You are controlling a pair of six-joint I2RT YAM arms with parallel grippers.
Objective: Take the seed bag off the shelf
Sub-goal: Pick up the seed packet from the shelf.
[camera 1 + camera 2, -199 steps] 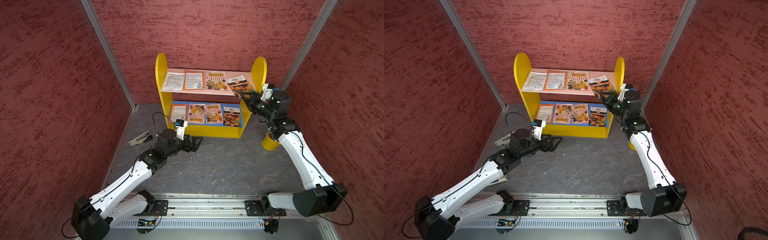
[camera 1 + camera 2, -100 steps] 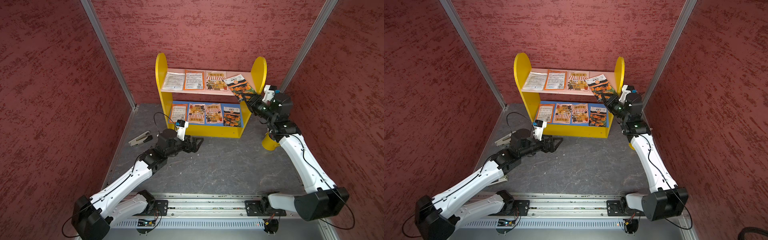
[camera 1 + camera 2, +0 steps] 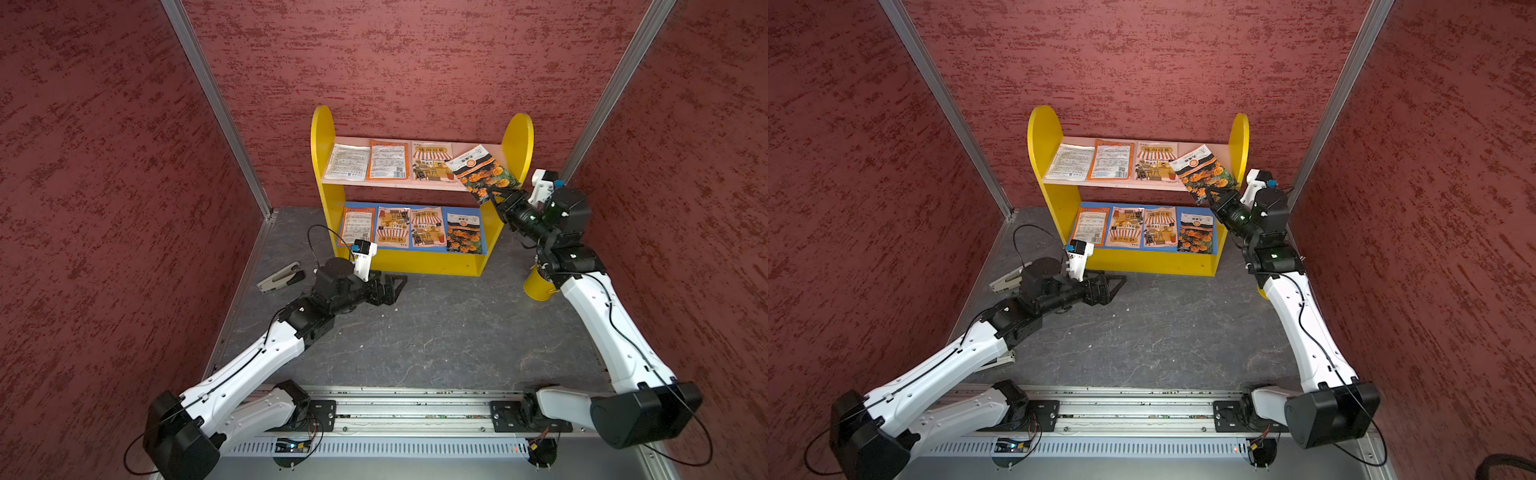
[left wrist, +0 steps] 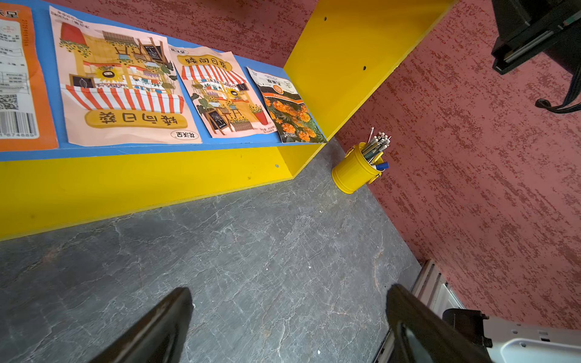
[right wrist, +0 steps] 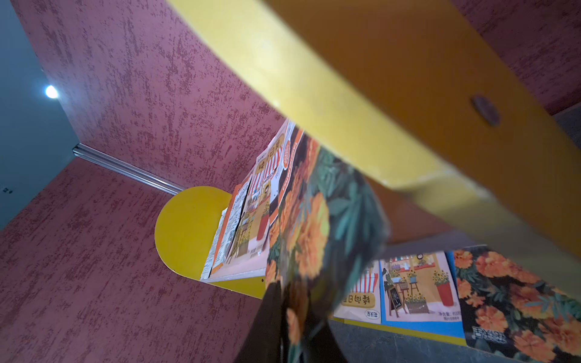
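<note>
The shelf [image 3: 322, 137] [image 3: 1042, 137] stands at the back wall, with seed bags lying on its pink and blue boards. At the right end of the pink board a black seed bag [image 3: 484, 172] [image 3: 1204, 170] with orange marigolds lies askew, its lower corner hanging past the front edge. My right gripper [image 3: 498, 195] [image 3: 1214, 195] is shut on that corner. In the right wrist view the seed bag [image 5: 314, 226] runs down between the dark fingers of the right gripper [image 5: 292, 301]. My left gripper [image 3: 397, 284] [image 4: 289, 298] hovers open and empty over the floor, in front of the shelf's base.
A yellow bucket of pens [image 3: 536, 286] [image 4: 353, 173] stands right of the shelf, below my right arm. A grey stapler [image 3: 280, 277] lies on the floor at the left wall. Several other seed bags [image 3: 386, 160] fill both boards. Red walls close in on three sides.
My right gripper has shut on the marigold bag's lower corner. The bag has turned and slid slightly out over the board's front edge. The left arm has barely moved.
</note>
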